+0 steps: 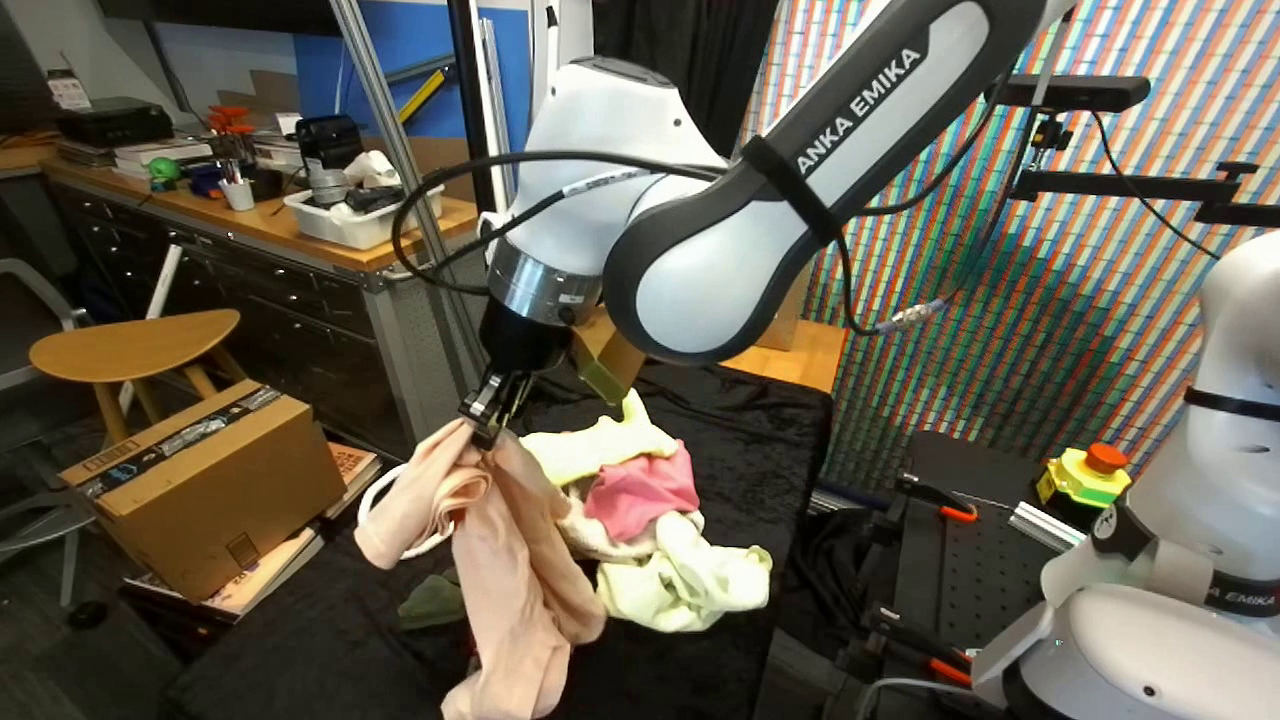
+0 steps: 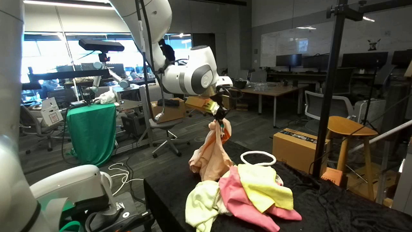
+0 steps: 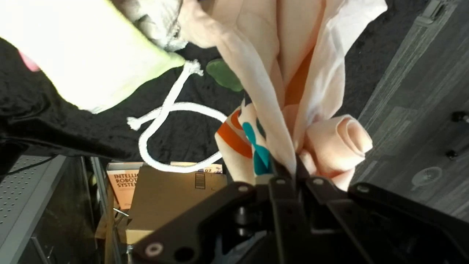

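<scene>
Here, my fingers (image 1: 486,432) pinch a gathered fold of peach cloth (image 1: 515,580), which hangs low, left of centre, in an exterior view; white rope (image 3: 165,110) loops centre-left in the wrist view.

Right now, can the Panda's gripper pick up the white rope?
Probably not: the gripper is shut on the peach cloth, which hides part of the white rope in the wrist view. The rope's exposed loop otherwise looks free.

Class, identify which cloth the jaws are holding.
The peach cloth: only it is pinched in the jaws, while the yellow cloth, pink cloth and pale green cloth lie heaped together.
</scene>
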You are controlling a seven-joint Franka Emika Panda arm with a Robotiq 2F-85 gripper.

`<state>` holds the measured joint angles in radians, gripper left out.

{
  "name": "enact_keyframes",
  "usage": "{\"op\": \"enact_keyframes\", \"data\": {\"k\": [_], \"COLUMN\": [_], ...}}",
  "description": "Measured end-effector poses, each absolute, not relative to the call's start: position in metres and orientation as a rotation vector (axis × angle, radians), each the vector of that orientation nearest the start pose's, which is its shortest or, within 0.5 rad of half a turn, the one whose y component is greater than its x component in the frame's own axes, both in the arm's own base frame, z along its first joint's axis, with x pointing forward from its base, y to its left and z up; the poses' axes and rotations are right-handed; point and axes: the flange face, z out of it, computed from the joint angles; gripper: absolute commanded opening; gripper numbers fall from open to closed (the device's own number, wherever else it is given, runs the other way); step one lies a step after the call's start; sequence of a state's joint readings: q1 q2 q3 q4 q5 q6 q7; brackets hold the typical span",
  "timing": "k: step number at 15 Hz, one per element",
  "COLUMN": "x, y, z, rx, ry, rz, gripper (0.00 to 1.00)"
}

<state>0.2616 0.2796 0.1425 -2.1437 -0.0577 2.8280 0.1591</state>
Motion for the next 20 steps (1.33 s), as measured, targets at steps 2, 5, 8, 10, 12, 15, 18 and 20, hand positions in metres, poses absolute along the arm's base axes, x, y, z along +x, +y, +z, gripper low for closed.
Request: {"op": "enact_keyframes", "data": {"k": [2,5,8,10,12,15,18,20], "x": [0.561,0.571,0.586,0.597,0.607,0.622,0.637,0.645], "y": [0.227,0.213,0.2,0.192,0.186,0.178,0.173,0.172], "z": [0.331,0.347,0.365,0.379,0.394,0.415,0.43,0.437], "rx": [-2.934,-2.934,-2.932,-2.93,-2.925,-2.919,-2.918,-2.915], "ry": [-0.377,-0.302,-0.206,-0.147,-0.092,-0.015,0.042,0.066], "rz": [-0.623,-0.671,-0.732,-0.777,-0.813,-0.865,-0.9,-0.914], "gripper": [0.02,0.02,0.02,0.02,0.02,0.02,0.02,0.02]}}
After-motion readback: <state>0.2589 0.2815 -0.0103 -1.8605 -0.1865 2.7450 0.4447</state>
